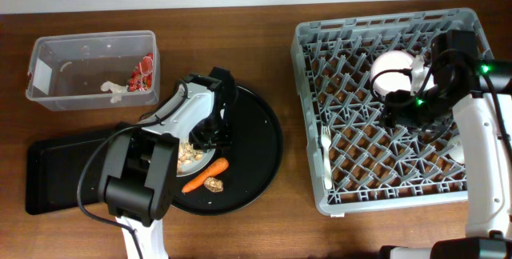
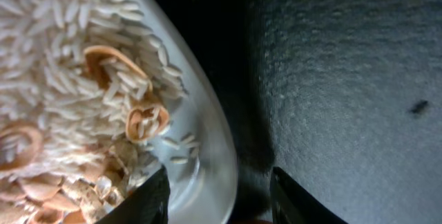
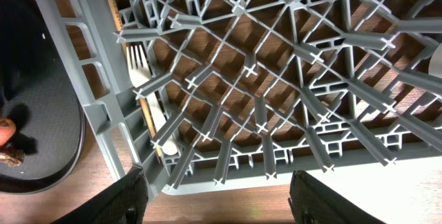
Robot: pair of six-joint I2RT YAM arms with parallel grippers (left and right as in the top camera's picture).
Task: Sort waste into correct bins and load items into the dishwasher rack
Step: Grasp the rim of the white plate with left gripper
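A pale grey plate (image 2: 207, 134) heaped with rice and beige scraps (image 2: 76, 99) lies on the round black tray (image 1: 260, 143). My left gripper (image 2: 219, 207) is open and straddles the plate's rim: one finger is over the food side, the other stands apart over the tray. An orange carrot (image 1: 205, 176) and a brown lump (image 1: 214, 184) lie beside the plate. The grey dishwasher rack (image 1: 392, 191) holds a pinkish-white bowl (image 1: 392, 69) and a white fork (image 3: 148, 92). My right gripper (image 3: 217, 203) hangs open and empty over the rack's middle.
The clear tub (image 1: 48, 59) at the back left holds a red wrapper (image 1: 142, 73) and white tissue (image 1: 114, 89). A shallow black tray (image 1: 56, 167) lies left of the round tray, partly under my left arm. Bare wood runs between the round tray and the rack.
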